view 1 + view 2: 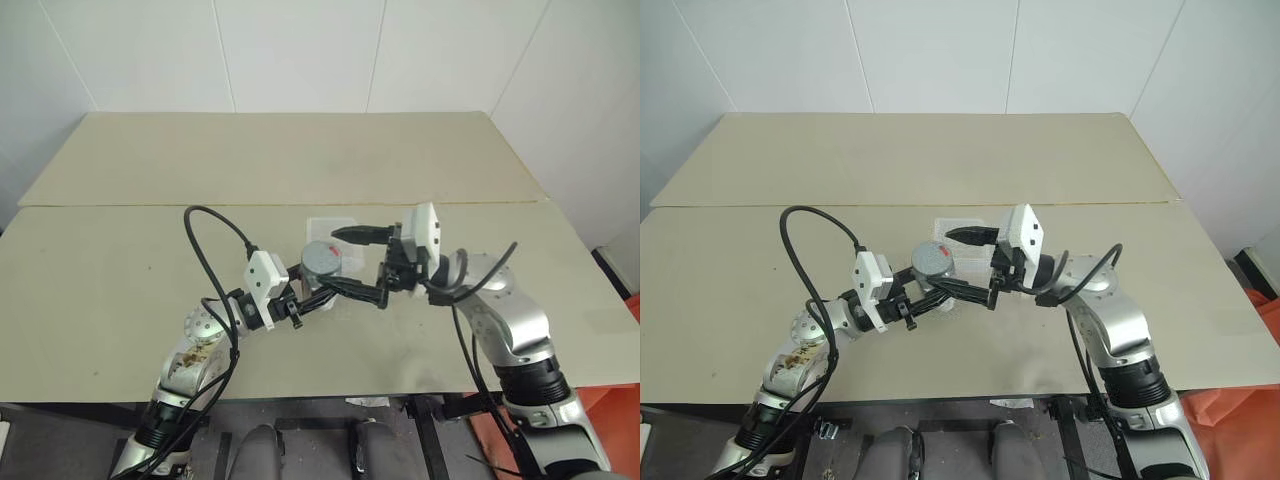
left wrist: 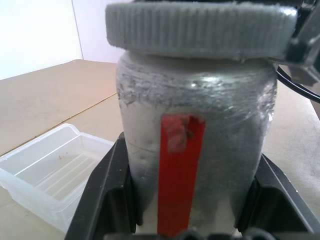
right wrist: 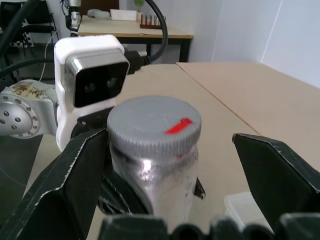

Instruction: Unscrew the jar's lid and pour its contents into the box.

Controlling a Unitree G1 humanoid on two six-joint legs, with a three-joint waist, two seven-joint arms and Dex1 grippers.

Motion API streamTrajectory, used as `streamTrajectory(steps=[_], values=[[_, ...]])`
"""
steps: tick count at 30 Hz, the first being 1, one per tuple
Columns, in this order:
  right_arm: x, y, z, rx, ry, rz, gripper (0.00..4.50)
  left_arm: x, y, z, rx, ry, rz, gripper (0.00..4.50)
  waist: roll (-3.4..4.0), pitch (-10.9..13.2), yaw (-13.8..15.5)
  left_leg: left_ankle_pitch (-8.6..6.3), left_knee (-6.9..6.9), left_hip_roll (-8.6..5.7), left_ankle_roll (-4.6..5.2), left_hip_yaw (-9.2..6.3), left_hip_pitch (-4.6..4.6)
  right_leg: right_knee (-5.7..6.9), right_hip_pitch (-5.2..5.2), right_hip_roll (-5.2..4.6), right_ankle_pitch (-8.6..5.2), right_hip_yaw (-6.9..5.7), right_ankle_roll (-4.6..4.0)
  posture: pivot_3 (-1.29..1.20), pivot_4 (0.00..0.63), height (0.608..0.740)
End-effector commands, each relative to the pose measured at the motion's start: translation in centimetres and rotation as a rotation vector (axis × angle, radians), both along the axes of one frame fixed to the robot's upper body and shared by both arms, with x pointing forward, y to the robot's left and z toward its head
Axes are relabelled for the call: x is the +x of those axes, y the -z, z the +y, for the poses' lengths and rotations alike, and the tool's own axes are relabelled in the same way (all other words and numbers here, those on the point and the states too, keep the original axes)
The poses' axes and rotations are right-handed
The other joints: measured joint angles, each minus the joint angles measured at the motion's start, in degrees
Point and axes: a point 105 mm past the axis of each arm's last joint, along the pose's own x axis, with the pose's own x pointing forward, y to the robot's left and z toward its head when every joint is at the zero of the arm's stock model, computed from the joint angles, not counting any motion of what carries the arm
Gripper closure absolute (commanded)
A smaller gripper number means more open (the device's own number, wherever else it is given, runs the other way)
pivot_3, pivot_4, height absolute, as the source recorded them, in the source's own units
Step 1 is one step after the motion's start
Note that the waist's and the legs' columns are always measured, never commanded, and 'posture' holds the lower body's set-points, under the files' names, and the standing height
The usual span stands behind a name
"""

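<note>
While left gripper clamps one jar (one lid on), right gripper gapes; one box

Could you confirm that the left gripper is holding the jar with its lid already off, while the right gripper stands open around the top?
Not quite: the lid is still on the jar, as the right wrist view shows. The rest holds: the left gripper is shut on the jar's body, and the right gripper stands open around the top.

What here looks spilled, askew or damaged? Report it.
Nothing stands out. The left gripper holds the jar upright, the lid sits level on it, the right gripper is open around the lid, and the box shows no spill.
</note>
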Motion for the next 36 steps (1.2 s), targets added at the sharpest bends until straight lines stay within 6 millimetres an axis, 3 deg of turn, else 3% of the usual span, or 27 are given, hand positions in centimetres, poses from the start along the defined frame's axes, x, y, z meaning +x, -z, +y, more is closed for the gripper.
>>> streamTrajectory(steps=[1, 5, 10, 14, 17, 29, 36], values=[[0.4, -1.6, -2.0, 0.029, 0.075, -0.073, 0.00, -0.6, -1.5, -0.4, -0.022, 0.044, -0.072, 2.52, 0.00, 0.00, 0.01, 0.00, 0.00, 0.00, 0.00, 0.00, 0.01, 0.00, 0.01, 0.00, 0.00, 0.00, 0.01, 0.00, 0.150, 0.740], [0.2, -1.3, -2.6, 0.016, 0.095, -0.076, 0.00, -0.5, -1.4, -0.5, -0.019, 0.049, -0.071, 2.52, 0.00, 0.00, 0.01, 0.00, 0.00, 0.00, 0.00, 0.00, 0.01, 0.00, 0.01, 0.00, -0.01, 0.00, 0.02, 0.00, 0.150, 0.740], [-1.5, -1.4, -2.9, -0.016, 0.038, -0.077, 0.00, -0.4, -1.3, -0.5, -0.016, 0.054, -0.074, 2.52, 0.00, 0.00, -0.02, 0.00, 0.00, 0.00, 0.00, 0.00, 0.00, -0.02, 0.00, 0.00, -0.01, 0.00, 0.01, 0.00, 0.150, 0.740], [-3.4, -1.8, -2.3, -0.048, -0.057, -0.081, 0.00, -0.3, -1.3, -0.5, -0.013, 0.054, -0.079, 2.52, 0.00, 0.00, -0.01, 0.00, -0.01, 0.00, 0.00, -0.02, 0.01, 0.00, 0.01, 0.01, -0.04, 0.00, 0.06, 0.00, 0.150, 0.740], [-3.8, -2.4, -1.2, -0.024, -0.078, -0.102, 0.00, -0.4, -1.3, -0.7, -0.012, 0.058, -0.082, 2.52, 0.00, 0.00, -0.12, 0.00, 0.00, 0.00, 0.00, -0.01, 0.04, 0.01, 0.02, 0.01, -0.08, 0.01, 0.14, 0.00, 0.150, 0.740], [-0.6, -2.8, 2.3, 0.043, -0.018, -0.131, 0.00, -0.5, -1.4, -1.0, -0.020, 0.061, -0.087, 2.52, 0.00, 0.00, 0.02, 0.00, 0.01, -0.01, 0.00, -0.01, 0.01, 0.03, 0.01, 0.01, 0.03, 0.02, -0.05, 0.00, 0.150, 0.740], [0.4, -2.3, 1.3, 0.041, 0.013, -0.122, 0.00, -0.7, -1.3, -0.9, -0.022, 0.054, -0.082, 2.52, 0.00, 0.00, 0.07, 0.00, 0.01, -0.01, 0.00, 0.00, -0.02, -0.01, 0.00, 0.00, 0.03, 0.00, -0.05, 0.00, 0.150, 0.740]])
